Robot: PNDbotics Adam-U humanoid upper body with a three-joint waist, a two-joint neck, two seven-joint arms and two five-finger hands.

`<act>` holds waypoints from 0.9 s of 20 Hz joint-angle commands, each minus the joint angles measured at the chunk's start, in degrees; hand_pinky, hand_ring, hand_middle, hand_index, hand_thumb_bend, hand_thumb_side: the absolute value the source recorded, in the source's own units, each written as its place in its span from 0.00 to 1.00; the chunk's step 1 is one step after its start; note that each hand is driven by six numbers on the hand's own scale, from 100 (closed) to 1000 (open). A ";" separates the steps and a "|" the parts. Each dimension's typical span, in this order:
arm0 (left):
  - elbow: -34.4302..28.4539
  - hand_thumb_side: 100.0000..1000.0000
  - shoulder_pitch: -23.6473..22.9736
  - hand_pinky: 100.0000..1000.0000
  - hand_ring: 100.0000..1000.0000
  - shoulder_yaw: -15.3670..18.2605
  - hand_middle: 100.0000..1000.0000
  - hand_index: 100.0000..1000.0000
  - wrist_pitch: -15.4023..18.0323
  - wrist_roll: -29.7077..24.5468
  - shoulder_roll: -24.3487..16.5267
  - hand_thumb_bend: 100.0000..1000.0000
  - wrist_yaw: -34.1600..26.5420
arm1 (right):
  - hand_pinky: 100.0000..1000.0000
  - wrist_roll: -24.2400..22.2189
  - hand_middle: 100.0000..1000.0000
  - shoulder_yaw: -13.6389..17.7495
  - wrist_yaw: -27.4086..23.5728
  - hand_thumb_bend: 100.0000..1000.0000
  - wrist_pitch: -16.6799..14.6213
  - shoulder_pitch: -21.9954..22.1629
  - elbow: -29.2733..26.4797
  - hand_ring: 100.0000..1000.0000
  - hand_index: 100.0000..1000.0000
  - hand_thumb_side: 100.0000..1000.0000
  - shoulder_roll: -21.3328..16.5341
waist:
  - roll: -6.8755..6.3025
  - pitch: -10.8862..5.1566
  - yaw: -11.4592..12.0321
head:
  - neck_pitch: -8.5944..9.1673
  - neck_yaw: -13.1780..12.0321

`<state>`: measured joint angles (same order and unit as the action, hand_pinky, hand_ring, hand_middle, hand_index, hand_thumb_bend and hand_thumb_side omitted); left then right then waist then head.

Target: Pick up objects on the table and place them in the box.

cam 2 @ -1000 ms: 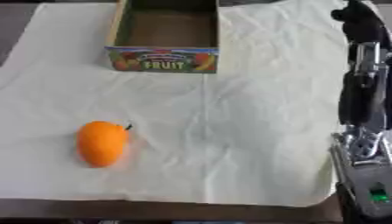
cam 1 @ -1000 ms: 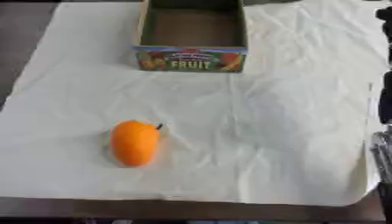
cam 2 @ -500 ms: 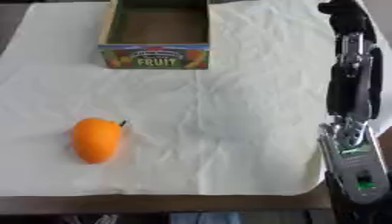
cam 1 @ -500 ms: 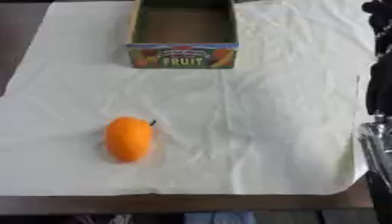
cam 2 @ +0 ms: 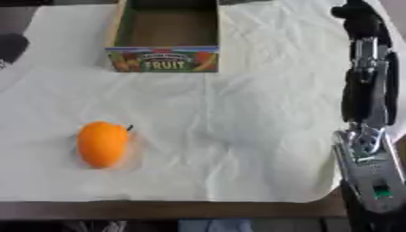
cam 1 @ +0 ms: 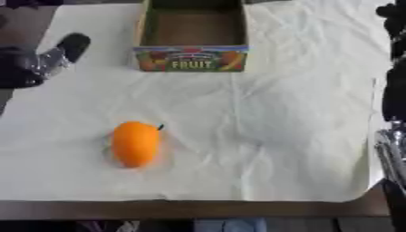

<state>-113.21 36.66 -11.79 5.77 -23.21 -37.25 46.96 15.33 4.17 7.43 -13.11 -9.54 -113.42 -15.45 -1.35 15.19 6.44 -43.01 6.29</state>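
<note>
Big wrinkly white cloth (cam 1: 277, 113) covers my table, with the open fruit box (cam 1: 193, 41) at the far edge and one orange mango-looking fruit (cam 1: 136, 143) lying near-left, stem pointing to the right. My left hand (cam 1: 47, 59) sits far-left, nearer the fruit. My right hand (cam 2: 361, 18) is way across; can't tell either's fingers.

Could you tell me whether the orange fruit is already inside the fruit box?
No, the orange fruit lies on the white cloth, well in front of the fruit box.
</note>
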 commanded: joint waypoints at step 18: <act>9.48 0.90 2.00 0.45 0.51 -7.00 0.62 0.97 8.50 -24.83 -1.61 0.72 -8.81 | 0.99 -0.87 0.70 -0.62 0.17 0.00 0.58 -0.15 -1.17 0.93 0.87 1.00 -1.10 | -0.51 -0.75 -0.16 | 0.75 -0.70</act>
<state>-104.10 37.86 -18.87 14.08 -47.19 -38.14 38.09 14.64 3.54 7.45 -12.52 -9.50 -113.42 -15.45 -1.87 15.21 6.31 -42.68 5.72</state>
